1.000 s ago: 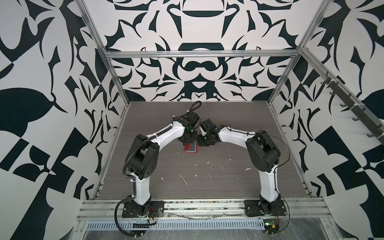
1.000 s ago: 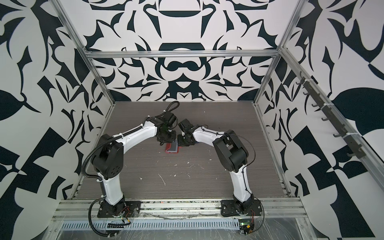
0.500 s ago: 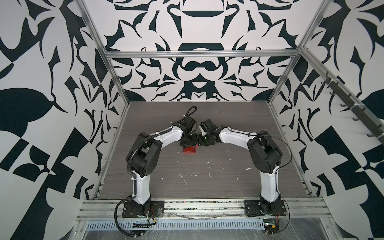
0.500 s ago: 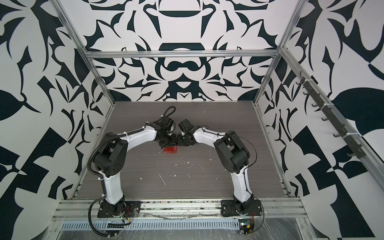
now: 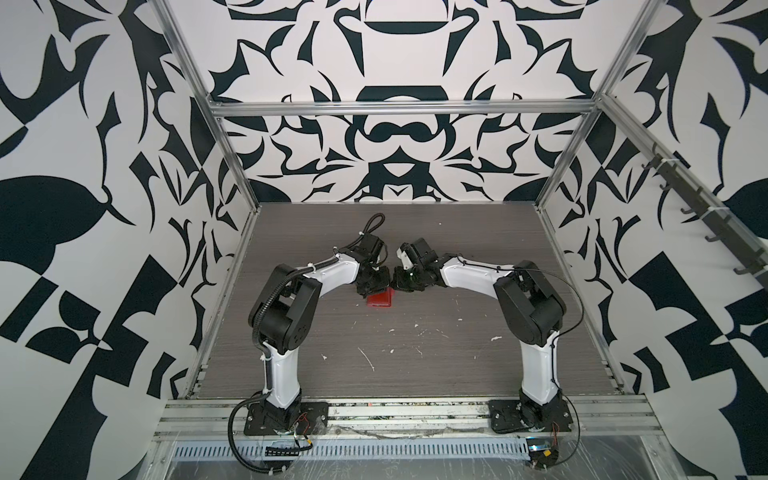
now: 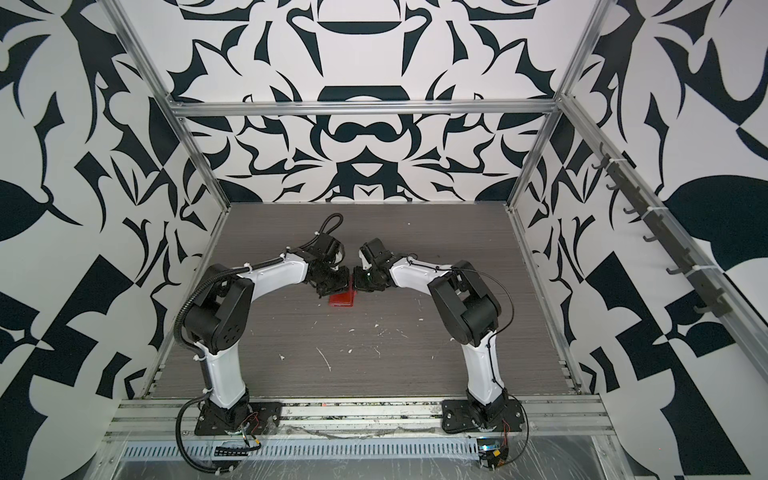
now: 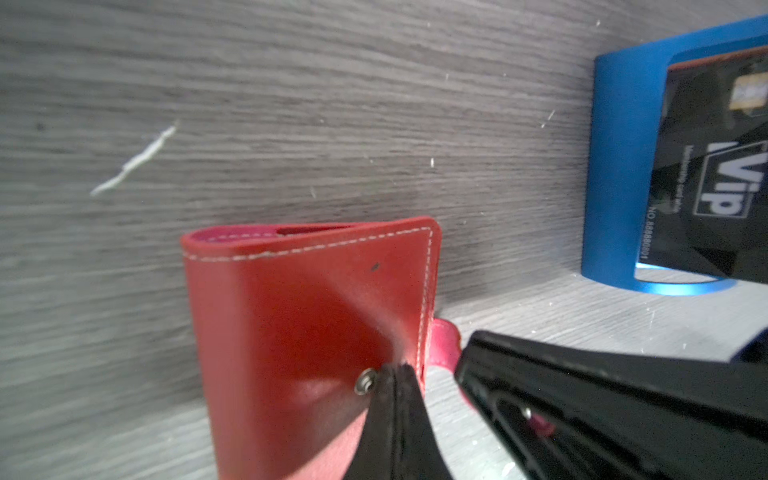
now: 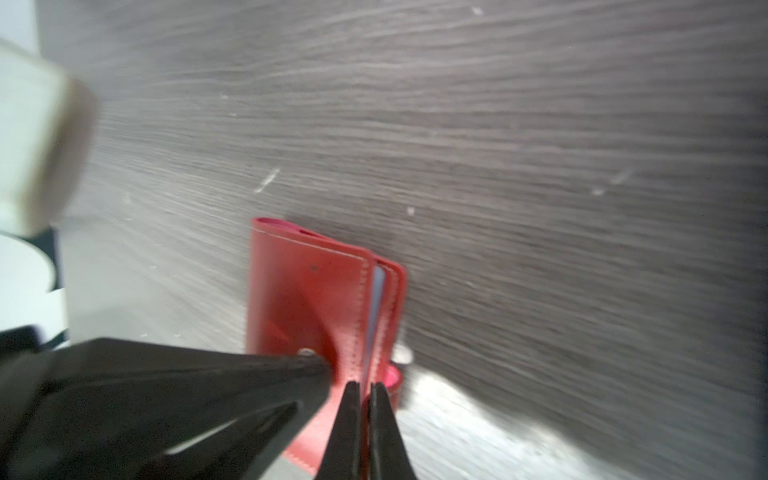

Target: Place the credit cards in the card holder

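The red card holder lies mid-table between both arms, almost closed; it also shows in the left wrist view. My left gripper is shut, its tips resting on the front cover beside the metal snap stud. My right gripper is shut on the holder's open edge, with a red flap between its jaws. A light blue credit card shows edge-on between the covers. A dark credit card marked VIP stands apart in a blue rack.
Both top views show the two arms meeting over the holder, the left gripper and the right gripper almost touching. White scuffs mark the grey wood table. Patterned walls enclose three sides.
My left arm dropped and moved slightly left and toward the front, and its jaws closed. The right gripper kept its hold on the holder's edge and stayed in place.
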Controlling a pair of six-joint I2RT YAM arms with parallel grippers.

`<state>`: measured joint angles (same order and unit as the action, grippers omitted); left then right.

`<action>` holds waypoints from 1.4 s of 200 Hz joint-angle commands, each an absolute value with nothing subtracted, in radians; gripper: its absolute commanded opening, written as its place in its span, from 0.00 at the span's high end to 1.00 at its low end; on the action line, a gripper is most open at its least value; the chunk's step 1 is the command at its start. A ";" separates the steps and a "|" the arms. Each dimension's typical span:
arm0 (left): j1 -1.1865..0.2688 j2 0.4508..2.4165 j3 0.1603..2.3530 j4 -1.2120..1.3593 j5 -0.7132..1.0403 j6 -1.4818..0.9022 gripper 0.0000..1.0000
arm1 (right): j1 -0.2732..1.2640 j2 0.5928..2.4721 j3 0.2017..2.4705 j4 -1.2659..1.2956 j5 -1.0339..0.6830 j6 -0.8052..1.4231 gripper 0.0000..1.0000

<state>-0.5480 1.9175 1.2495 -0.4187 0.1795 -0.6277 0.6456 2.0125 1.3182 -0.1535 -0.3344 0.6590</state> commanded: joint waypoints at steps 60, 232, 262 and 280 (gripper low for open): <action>-0.545 1.887 1.200 -0.416 0.173 -0.629 1.00 | 0.646 2.035 1.325 -0.030 -0.432 0.726 1.00; -0.378 1.715 1.016 -0.343 0.234 -0.627 0.68 | 0.647 2.089 1.324 -0.040 -0.430 0.723 1.00; -0.377 1.782 1.024 -0.296 0.306 -0.622 0.69 | 0.648 2.097 1.336 -0.044 -0.450 0.720 0.91; -0.378 1.804 1.029 -0.290 0.306 -0.627 0.71 | 0.649 2.097 1.338 -0.044 -0.451 0.721 0.80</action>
<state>-0.3752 1.7721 1.0233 -0.3183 0.2626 -0.6220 0.6388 2.0830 1.3170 -0.0181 -0.4377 0.7307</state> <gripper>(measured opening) 0.299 0.136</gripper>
